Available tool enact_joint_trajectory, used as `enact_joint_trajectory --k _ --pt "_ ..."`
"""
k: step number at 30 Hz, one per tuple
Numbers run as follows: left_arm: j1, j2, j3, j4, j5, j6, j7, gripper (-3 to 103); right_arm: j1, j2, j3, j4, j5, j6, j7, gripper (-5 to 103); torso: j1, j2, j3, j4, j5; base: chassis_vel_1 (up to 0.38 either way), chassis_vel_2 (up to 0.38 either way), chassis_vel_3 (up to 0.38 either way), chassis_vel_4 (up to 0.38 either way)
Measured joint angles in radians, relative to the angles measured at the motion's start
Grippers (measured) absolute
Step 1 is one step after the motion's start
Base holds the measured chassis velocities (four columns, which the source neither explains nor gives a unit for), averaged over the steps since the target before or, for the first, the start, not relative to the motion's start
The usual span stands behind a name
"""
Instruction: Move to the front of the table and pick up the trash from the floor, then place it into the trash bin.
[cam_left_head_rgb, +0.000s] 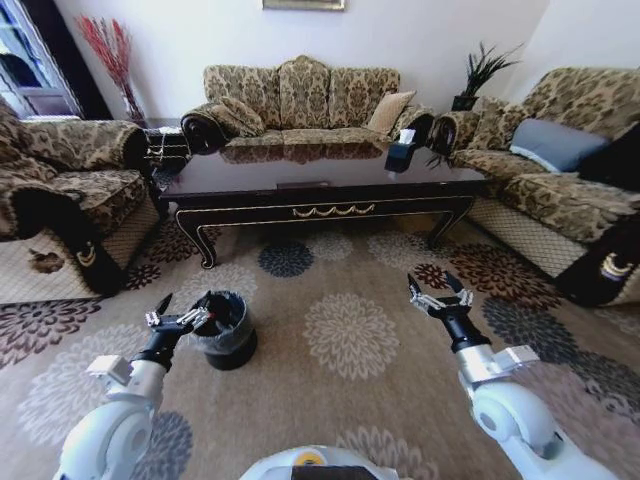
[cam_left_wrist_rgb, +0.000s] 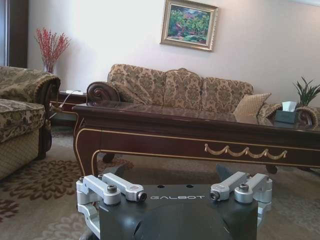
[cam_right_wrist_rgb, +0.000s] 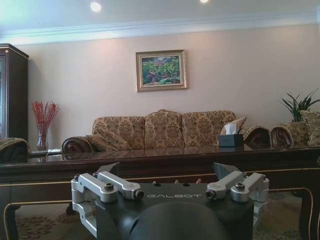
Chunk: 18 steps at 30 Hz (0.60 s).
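Table (cam_left_head_rgb: 320, 190): 12 o'clock in the head view, across the floor (cam_left_head_rgb: 350, 340); dark glossy top, gold scroll on front apron.
Trash bin (cam_left_head_rgb: 225, 328): on the carpet at 8 o'clock, clear liner over rim, lower than the left gripper; contents hard to make out.
Left gripper (cam_left_head_rgb: 180, 318): low at 8 o'clock, fingers apart, nothing held.
Right gripper (cam_left_head_rgb: 440, 297): 4 o'clock, above the carpet, fingers spread, nothing held.
Surroundings: sofa (cam_left_head_rgb: 300, 100) behind the table; armchairs at 9 and 3 o'clock, both cut off by the frame edges; tissue box (cam_left_head_rgb: 402, 152) on the tabletop.
Trash: no piece can be made out on the visible carpet.
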Motion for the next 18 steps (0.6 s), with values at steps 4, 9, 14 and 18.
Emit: enact_joint_trajectory --k 4,9,14,18 --pt "0.001 -0.002 0.001 -0.002 0.003 0.0 -0.001 100 -0.005 0.004 0.001 0.003 0.002 0.001 -0.007 100 0.0 0.0 0.0 -0.0001 0.0003 0.3 -0.291 -0.308 0.301" --pt "0.001 -0.002 0.002 -0.002 0.003 0.001 -0.001 100 -0.008 0.009 -0.009 0.006 0.001 0.004 -0.016 100 0.0 0.0 0.0 0.0001 0.0001 0.347 -0.337 -0.341 0.336" --pt "-0.001 -0.003 0.004 0.002 0.005 0.001 -0.001 100 -0.004 0.01 -0.02 0.005 0.0 0.005 -0.02 100 0.0 0.0 0.0 0.0001 -0.0005 0.364 -0.352 -0.366 0.37" --pt "-0.004 -0.004 0.007 0.004 0.007 0.001 -0.001 100 -0.002 0.01 -0.025 0.001 -0.002 0.006 -0.023 100 0.0 0.0 0.0 0.0001 -0.0001 0.378 -0.367 -0.349 0.371"
